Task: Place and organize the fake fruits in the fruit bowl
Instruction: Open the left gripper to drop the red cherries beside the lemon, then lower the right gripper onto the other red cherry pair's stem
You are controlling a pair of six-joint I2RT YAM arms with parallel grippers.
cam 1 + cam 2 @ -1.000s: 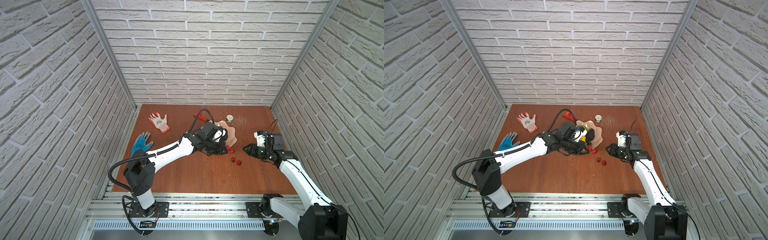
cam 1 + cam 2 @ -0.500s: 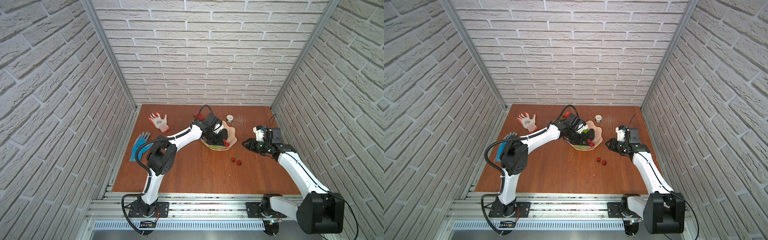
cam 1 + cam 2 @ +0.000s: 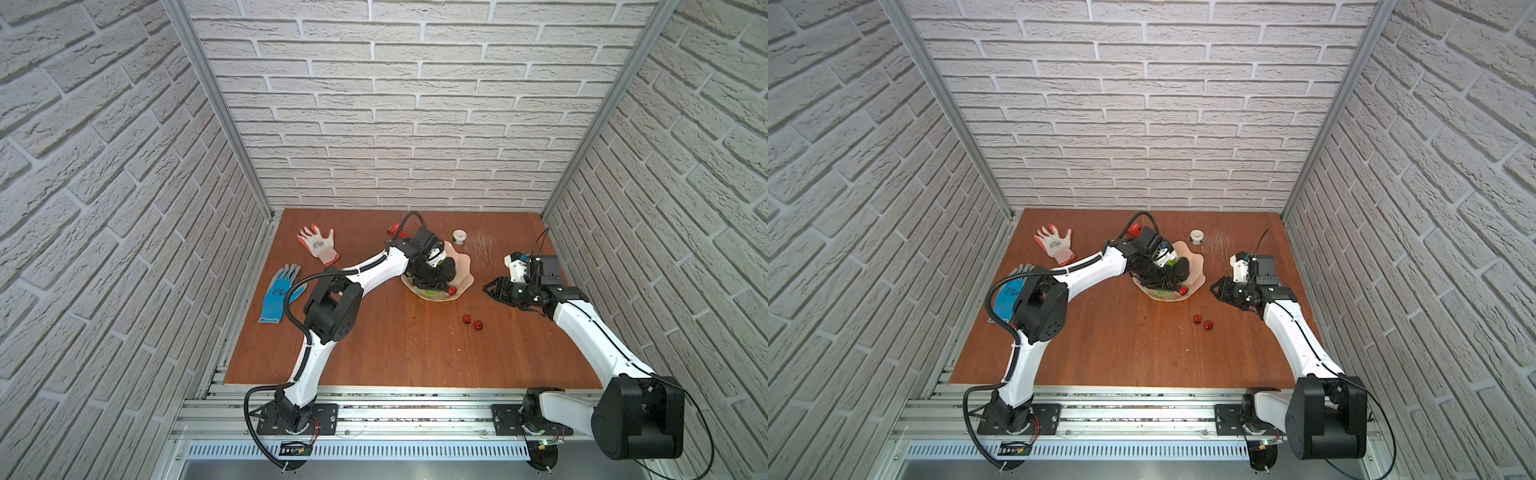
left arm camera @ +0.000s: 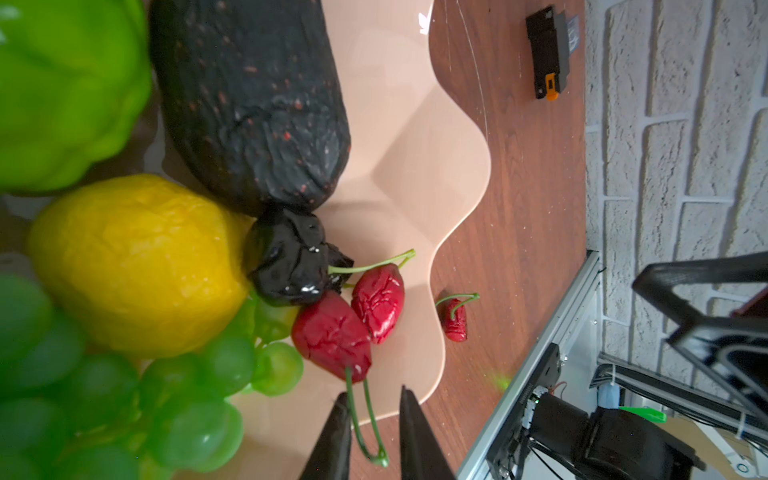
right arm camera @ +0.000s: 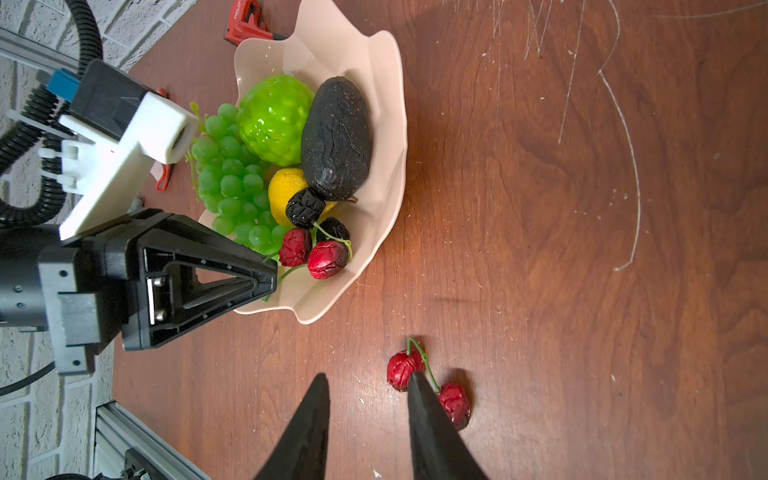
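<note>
Fruit bowl (image 5: 376, 232) holds the avocado (image 5: 336, 137), lime-green ball (image 5: 274, 116), grape bunch (image 5: 228, 183), yellow fruit (image 5: 286, 183) and dark cherry pair (image 5: 305, 208). A red cherry pair (image 4: 353, 320) lies on the bowl's wall, stems overhanging the rim. The loose cherries (image 5: 399, 370) lie on the surface (image 5: 540, 249) near the bowl, outside it.

Left end effector (image 4: 372, 399): jaws a little apart, the stems running between them, unpinched as far as we see. We judge the step to be the let-go. To do it well, widen further, then back off along the stems' line, not sideways — a snagged stem would drag the pair over the rim.

Right end effector (image 5: 368, 376): jaws apart, empty, both tips in the air, well clear of the loose cherries. We would hold it clear until the left arm leaves.
</note>
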